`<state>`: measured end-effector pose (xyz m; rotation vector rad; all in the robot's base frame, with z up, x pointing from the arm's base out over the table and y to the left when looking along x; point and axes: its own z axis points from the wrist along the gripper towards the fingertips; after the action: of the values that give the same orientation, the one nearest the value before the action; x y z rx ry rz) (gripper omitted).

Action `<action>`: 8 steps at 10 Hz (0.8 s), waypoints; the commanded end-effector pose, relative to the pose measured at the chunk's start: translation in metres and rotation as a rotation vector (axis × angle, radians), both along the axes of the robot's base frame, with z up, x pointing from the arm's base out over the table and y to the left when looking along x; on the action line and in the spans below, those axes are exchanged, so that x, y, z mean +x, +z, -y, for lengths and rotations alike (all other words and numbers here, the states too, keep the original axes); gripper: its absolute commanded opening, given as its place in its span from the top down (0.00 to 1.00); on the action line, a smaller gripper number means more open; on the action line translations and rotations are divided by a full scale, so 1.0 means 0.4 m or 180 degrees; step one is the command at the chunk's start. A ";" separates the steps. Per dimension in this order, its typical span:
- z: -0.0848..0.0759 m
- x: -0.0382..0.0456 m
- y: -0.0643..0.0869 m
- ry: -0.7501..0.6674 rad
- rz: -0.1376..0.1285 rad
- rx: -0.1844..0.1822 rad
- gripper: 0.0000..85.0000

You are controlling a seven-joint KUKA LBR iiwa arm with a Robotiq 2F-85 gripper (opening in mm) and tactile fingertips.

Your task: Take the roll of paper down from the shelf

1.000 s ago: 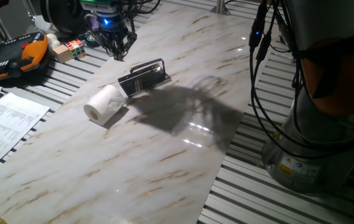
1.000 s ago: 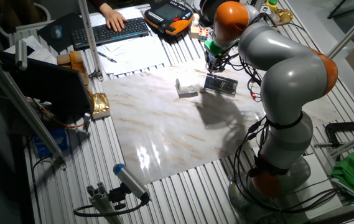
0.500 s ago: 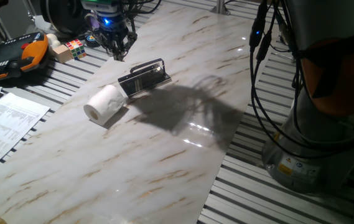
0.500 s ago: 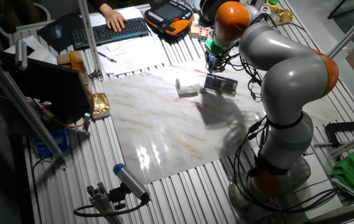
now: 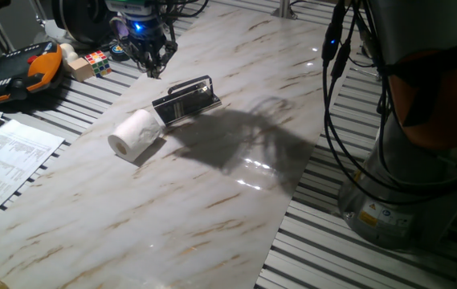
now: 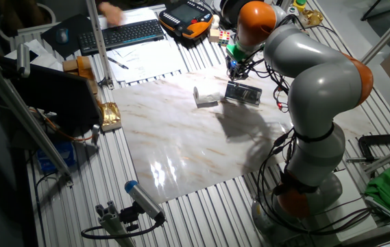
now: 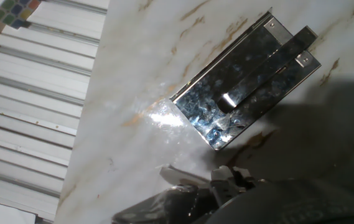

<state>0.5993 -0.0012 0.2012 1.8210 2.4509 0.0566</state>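
The white roll of paper (image 5: 136,132) lies on its side on the marble table, touching the near-left end of the shelf (image 5: 186,99). The shelf is a low shiny metal rack with a dark rail and has nothing on it. Both also show in the other fixed view, the roll (image 6: 205,96) left of the shelf (image 6: 242,92). My gripper (image 5: 155,71) hangs above the table behind the shelf, fingers drawn together and holding nothing. In the hand view the shelf (image 7: 245,81) fills the upper right, with my gripper (image 7: 220,177) at the bottom edge. The roll is out of that view.
A black-and-orange case (image 5: 19,72) and a colour cube (image 5: 95,60) lie on the slatted bench left of the table. Printed sheets (image 5: 3,160) lie at the near left. A keyboard (image 6: 123,34) is at the back. The arm's base and cables (image 5: 405,160) stand at the right.
The arm, roll and shelf have not moved. In the other fixed view a person's hand has lifted off the keyboard and moved left.
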 end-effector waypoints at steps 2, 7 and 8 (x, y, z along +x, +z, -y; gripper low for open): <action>-0.001 -0.001 0.001 -0.0009 -0.0005 0.0000 0.99; -0.004 -0.003 0.002 0.0020 -0.0010 -0.0002 0.99; -0.005 -0.002 0.002 0.0020 -0.0005 -0.0022 0.99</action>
<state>0.5992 0.0013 0.2018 1.8124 2.4564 0.0507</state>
